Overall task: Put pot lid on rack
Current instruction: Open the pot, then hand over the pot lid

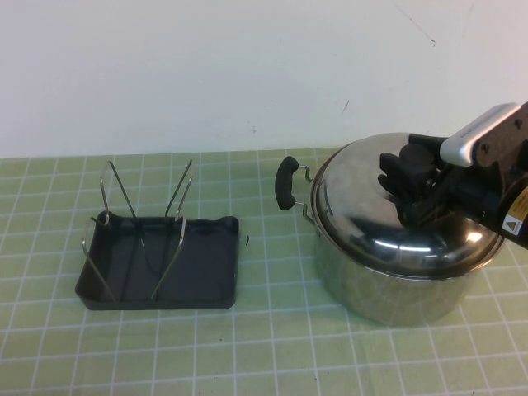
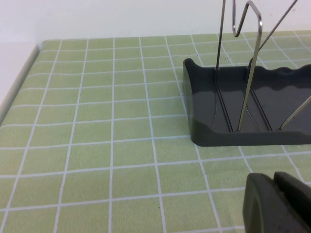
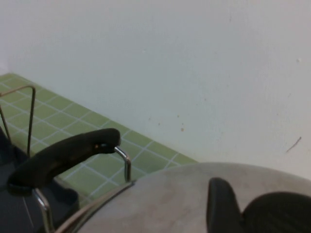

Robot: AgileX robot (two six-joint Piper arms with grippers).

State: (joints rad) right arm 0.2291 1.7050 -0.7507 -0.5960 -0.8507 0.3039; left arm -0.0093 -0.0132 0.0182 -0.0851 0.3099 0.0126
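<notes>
Straddling the black knob of the domed stainless-steel pot lid [image 1: 396,214], the right end effector [image 1: 396,177] stood open; the left end effector [image 2: 277,204], closed, sat beside the dark grey wire-pronged rack [image 1: 165,264].

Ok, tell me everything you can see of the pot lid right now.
The pot lid is a round, domed, shiny steel lid, seated level on the steel pot at the table's right. The right gripper sits at its centre with fingers open around the black knob, largely hiding it. It is not yet lifted.
</notes>
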